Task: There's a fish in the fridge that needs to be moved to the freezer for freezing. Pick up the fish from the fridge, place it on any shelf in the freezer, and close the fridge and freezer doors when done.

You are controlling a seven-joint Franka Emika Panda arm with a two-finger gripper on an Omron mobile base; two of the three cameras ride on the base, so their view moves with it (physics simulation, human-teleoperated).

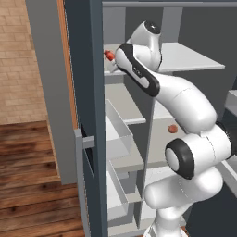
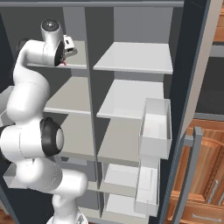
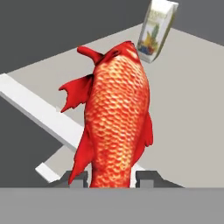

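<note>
Jaws at the bottom of the hand view are clamped on the red-orange fish [image 3: 116, 118], which rises between them over a light-grey shelf [image 3: 183, 109]. Farther back, at the upper right, a juice carton [image 3: 156, 30] stands on that shelf. In the left base view the fish shows red at upper centre beside the arm, at the top shelf.

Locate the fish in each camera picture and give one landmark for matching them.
Left base view: the fish is a small red patch at upper centre, left of the arm.
Right base view: a red sliver under the wrist, upper left.
Hand view: centre, fish between the fingertips.
Shared landmark: the light-grey top shelf.
</note>
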